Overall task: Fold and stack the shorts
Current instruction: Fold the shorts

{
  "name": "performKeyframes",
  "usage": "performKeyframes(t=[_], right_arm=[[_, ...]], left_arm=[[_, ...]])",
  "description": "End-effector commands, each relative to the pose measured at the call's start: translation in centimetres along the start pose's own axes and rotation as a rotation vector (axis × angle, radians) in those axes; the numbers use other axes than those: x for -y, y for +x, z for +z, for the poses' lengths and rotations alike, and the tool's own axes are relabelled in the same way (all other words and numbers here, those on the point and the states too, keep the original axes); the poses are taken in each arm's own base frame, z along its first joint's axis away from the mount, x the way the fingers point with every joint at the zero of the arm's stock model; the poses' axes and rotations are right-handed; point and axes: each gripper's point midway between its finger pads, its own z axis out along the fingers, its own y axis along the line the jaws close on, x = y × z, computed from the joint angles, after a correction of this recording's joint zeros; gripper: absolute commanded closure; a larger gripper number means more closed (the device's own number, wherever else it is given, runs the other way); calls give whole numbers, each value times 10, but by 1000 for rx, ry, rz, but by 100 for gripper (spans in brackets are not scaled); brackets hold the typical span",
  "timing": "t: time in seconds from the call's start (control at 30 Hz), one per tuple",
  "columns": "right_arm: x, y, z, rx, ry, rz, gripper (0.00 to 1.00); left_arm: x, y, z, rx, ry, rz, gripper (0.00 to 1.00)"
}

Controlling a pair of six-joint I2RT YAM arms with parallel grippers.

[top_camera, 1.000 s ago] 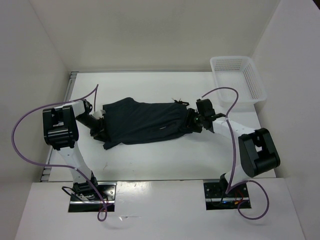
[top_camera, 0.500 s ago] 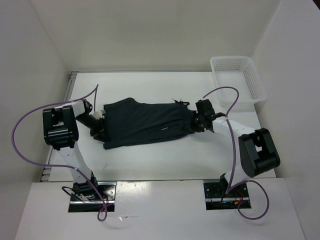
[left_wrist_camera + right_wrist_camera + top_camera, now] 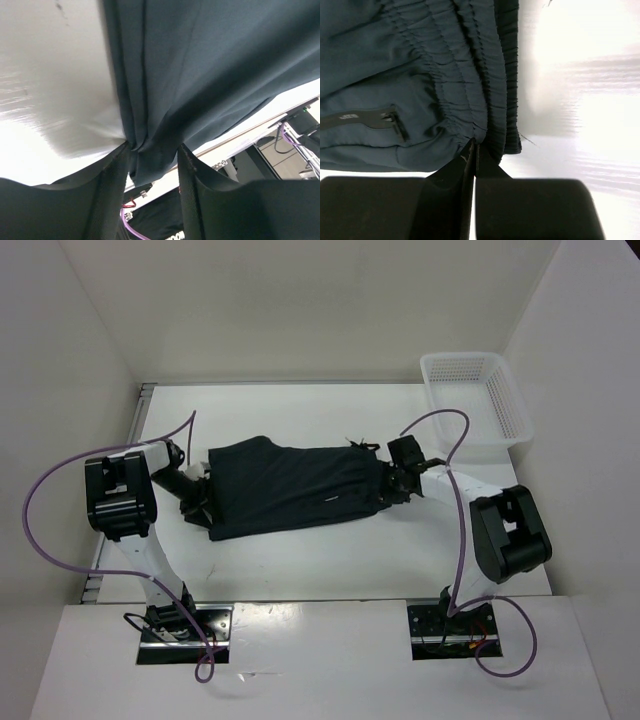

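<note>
The dark navy shorts [image 3: 290,485] lie spread flat across the middle of the table, waistband to the right. At their left end sits my left gripper [image 3: 200,497]. In the left wrist view it [image 3: 152,150] stands open, with a bunched fold of the shorts [image 3: 200,75] loose between its fingers. My right gripper [image 3: 385,485] is at the right end. Seen from the right wrist, it [image 3: 475,146] is shut, its tips pinching the lower edge of the gathered waistband of the shorts [image 3: 420,75].
A white mesh basket [image 3: 475,400] stands at the back right corner of the table. White walls close in the table at the left, back and right. Purple cables loop out from both arms.
My right gripper has shut on the waistband edge. My left gripper's fingers have spread wider round the fold. The shorts' lower left corner has shifted slightly.
</note>
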Motion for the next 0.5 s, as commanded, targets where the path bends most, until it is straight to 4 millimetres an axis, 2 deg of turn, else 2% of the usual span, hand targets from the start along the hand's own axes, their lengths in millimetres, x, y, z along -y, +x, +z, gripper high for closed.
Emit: performKeyframes(t=[0.0, 0.03, 0.13, 0.2, 0.27, 0.3, 0.33, 0.37, 0.4, 0.43, 0.47], right_arm=[[4, -28, -18, 79, 29, -26, 100], [-2, -38, -24, 98, 19, -26, 100], [0, -51, -32, 111, 25, -35, 100], [17, -50, -34, 83, 49, -6, 100], [27, -42, -27, 34, 44, 10, 100], [33, -40, -22, 17, 57, 22, 95], [38, -33, -19, -11, 48, 42, 83], [36, -31, -17, -16, 30, 42, 47], [33, -30, -14, -22, 14, 43, 39], [32, -28, -13, -27, 5, 52, 36], [26, -35, -16, 3, -23, 58, 29]], left_arm=[[-35, -22, 5, 78, -150, 84, 50], [-37, -24, 8, 66, -150, 79, 51], [-44, -22, 12, 47, -175, 70, 56], [-44, -22, 12, 47, -175, 70, 56], [-44, -22, 12, 47, -175, 70, 56], [-44, -22, 12, 47, -175, 70, 56], [-44, -22, 12, 47, -175, 70, 54], [-39, -23, 11, 56, -155, 74, 49], [-36, -24, 8, 69, -145, 80, 47], [-32, -22, 5, 69, -135, 80, 44], [-26, -24, -2, 86, -123, 89, 41]])
